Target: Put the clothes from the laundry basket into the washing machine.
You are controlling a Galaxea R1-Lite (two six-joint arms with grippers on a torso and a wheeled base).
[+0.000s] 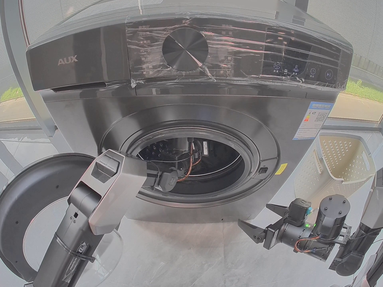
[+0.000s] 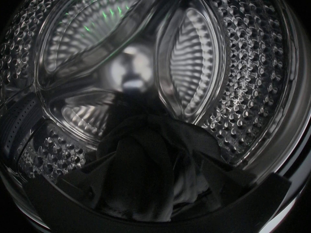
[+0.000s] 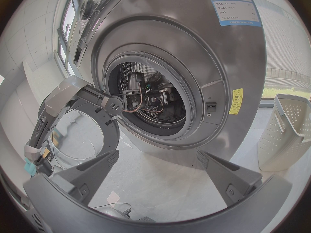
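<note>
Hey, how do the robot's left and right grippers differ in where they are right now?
The left gripper is inside the washing machine, in its drum above dark clothes. The right gripper is outside, low in front of the machine. The right gripper is near the laundry basket, its jaws open and empty. The left gripper is farther from the basket.

One washing machine (image 1: 191, 100) standing open, one round door (image 1: 36, 204) hanging aside, one laundry basket (image 1: 339, 164) sitting nearby, one dark heap of clothes (image 2: 145, 165) lying inside.
</note>
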